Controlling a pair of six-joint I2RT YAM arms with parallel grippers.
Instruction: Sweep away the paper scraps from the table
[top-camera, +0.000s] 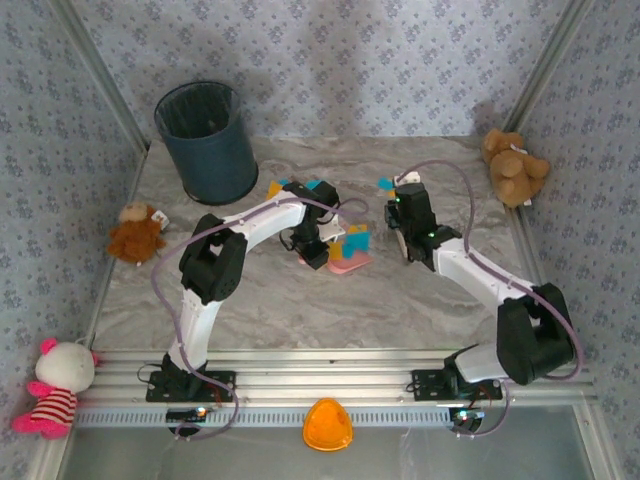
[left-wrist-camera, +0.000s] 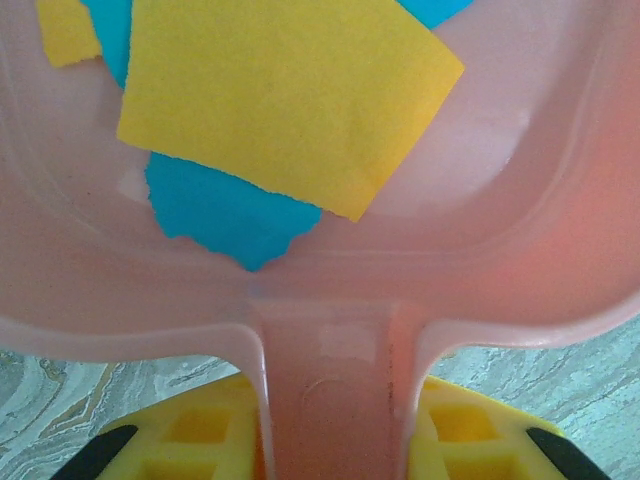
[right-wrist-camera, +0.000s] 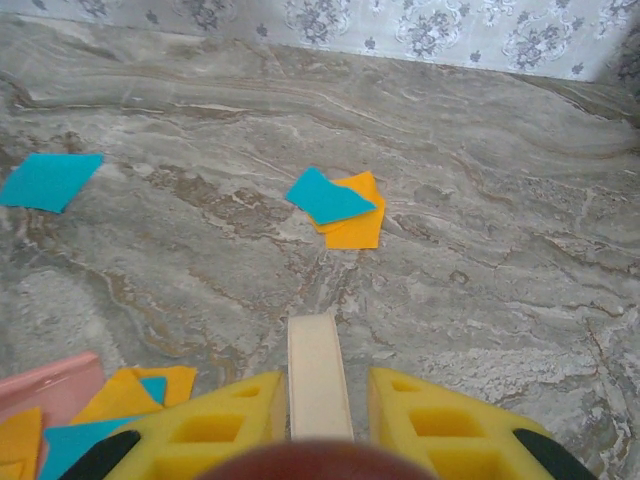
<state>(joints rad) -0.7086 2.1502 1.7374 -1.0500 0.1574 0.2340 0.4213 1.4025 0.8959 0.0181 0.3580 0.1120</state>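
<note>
Left jaws grip dustpan (left-wrist-camera: 520, 250) | right jaws grip cream handle (right-wrist-camera: 318, 375) | scraps (right-wrist-camera: 335, 205) on open table (right-wrist-camera: 480, 300)

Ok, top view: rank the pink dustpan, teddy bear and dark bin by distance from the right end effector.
1. pink dustpan, just left of the right end effector
2. teddy bear, far right corner
3. dark bin, far left

left hand (top-camera: 318, 252) at pink dustpan (top-camera: 348, 265), paper scraps (top-camera: 385, 184) on table (top-camera: 300, 305)
</note>
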